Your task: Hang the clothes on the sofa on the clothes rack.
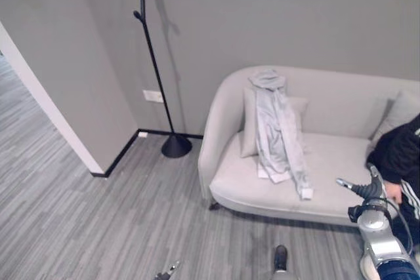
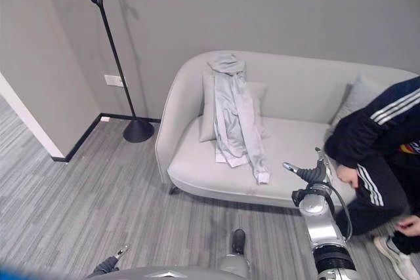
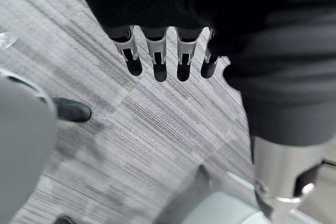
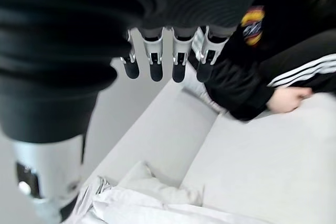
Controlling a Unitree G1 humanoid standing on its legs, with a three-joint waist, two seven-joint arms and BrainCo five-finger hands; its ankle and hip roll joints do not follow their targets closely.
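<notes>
We see the jacket point(image 2: 237, 111), pale grey, draped over the sofa point(image 2: 197, 168) backrest and a cushion point(image 2: 209, 113), hood at the top edge, one sleeve trailing down onto the seat. It lies on the sofa's left half. Our right hand point(image 2: 307, 174) is raised over the seat's front right part, fingers point(image 4: 156, 60) straight and apart, holding nothing. The jacket is well to the left of that hand, not touching it; bare seat lies between them. In the right wrist view the jacket shows past the thumb, low on the seat. Our left hand point(image 3: 157, 51) hangs low over the floor point(image 1: 79, 214), fingers straight, relaxed, empty, far from the jacket. The rack point(image 1: 154, 63), a black pole with a round base, stands on the floor by the wall, left of the sofa, apart from it, nothing on its hooks. A person point(image 2: 377, 149) in a dark striped top leans on the sofa's right end, just beside our right hand.
</notes>
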